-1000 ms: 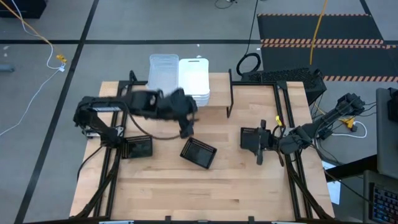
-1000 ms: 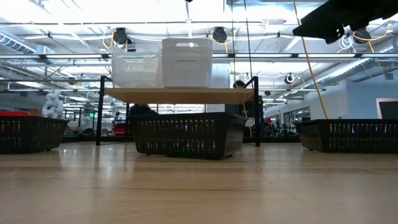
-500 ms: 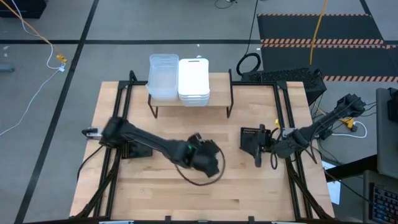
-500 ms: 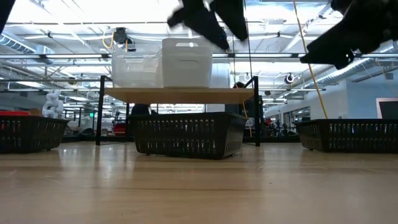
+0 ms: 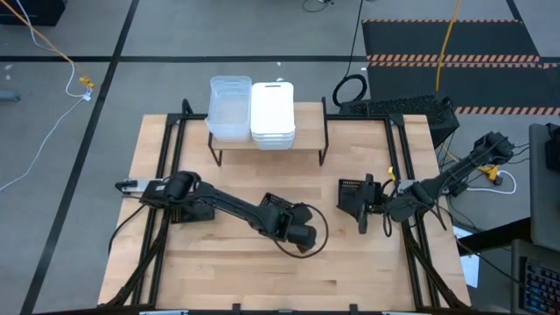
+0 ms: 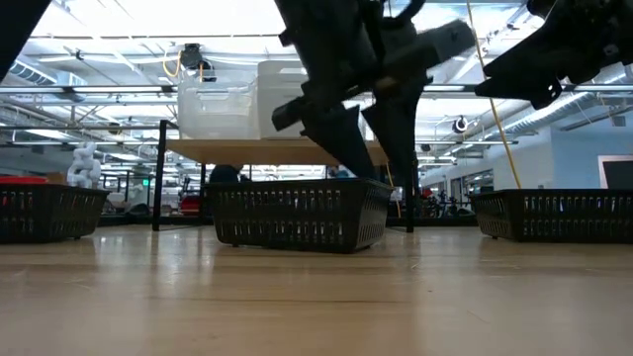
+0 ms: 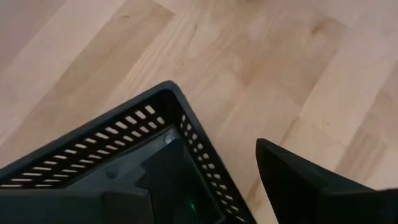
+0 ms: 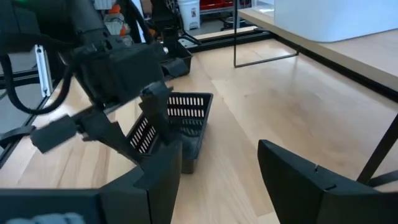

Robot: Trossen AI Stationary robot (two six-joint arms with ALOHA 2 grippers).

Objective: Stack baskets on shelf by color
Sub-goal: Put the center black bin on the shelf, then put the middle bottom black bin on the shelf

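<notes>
Shelf (image 5: 306, 140): clear stack (image 5: 228, 109) and white stack (image 5: 273, 111) shelved; three black baskets remain on the table, left gripper (image 5: 297, 229) spread astride the middle basket's (image 5: 278, 211) wall, right gripper (image 5: 366, 210) spread, waiting near the right-hand basket (image 5: 352, 194).

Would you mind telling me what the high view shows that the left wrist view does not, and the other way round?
Only the high view shows the shelf bearing the clear baskets and white baskets, plus the right hand over another black basket. Only the left wrist view shows one finger inside the middle black basket, the other outside its wall. Both share that basket and the left hand.
</notes>
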